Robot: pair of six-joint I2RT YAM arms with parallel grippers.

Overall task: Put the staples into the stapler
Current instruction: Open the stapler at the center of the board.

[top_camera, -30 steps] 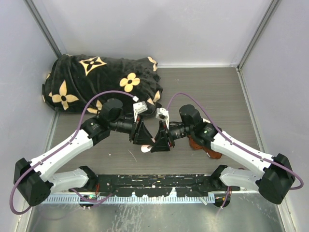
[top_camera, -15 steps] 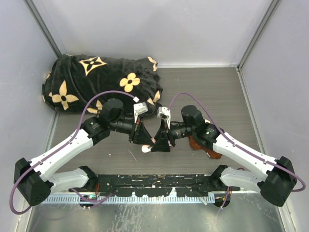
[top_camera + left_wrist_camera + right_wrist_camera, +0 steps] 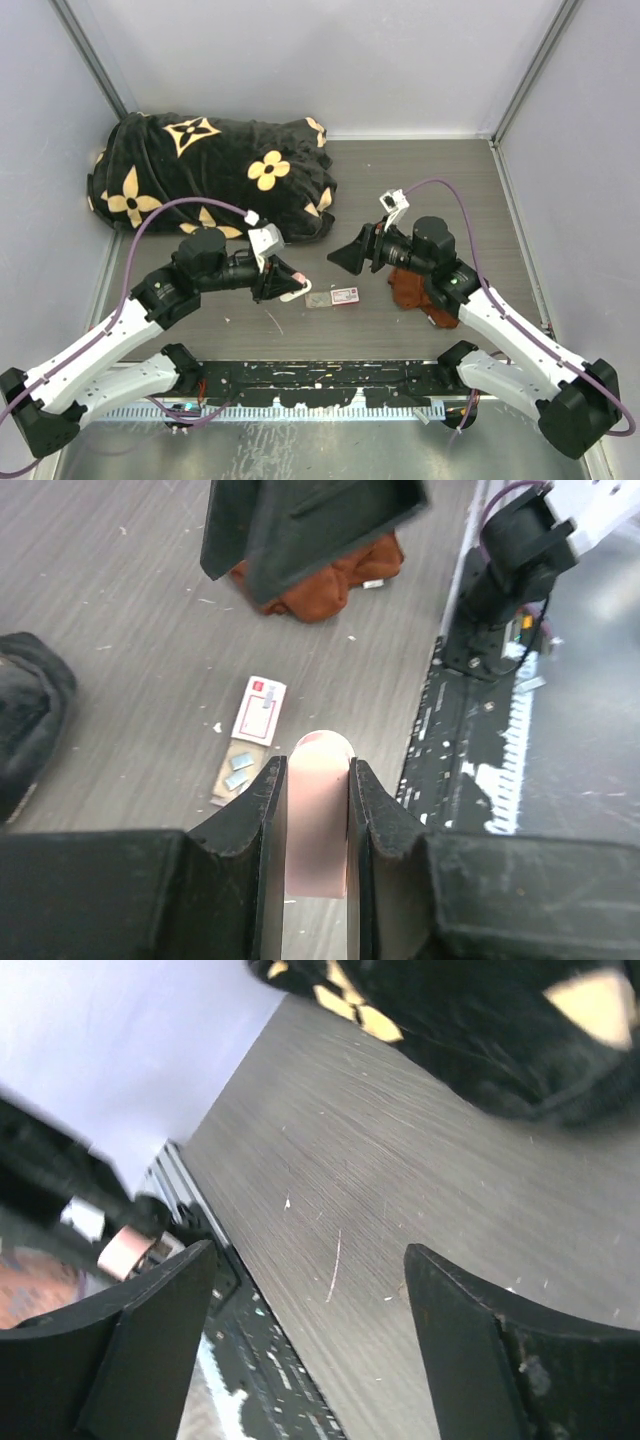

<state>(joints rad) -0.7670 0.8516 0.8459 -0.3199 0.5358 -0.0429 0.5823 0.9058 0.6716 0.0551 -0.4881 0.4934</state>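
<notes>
In the left gripper (image 3: 317,776), stapler (image 3: 318,830) half-hidden.

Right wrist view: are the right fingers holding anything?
No, the right fingers stand wide apart with nothing gripped, only the table showing between them.

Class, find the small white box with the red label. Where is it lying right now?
In the top view the white box lies flat on the table near its middle, just right of the left hand and left of the rust-brown cloth.
</notes>
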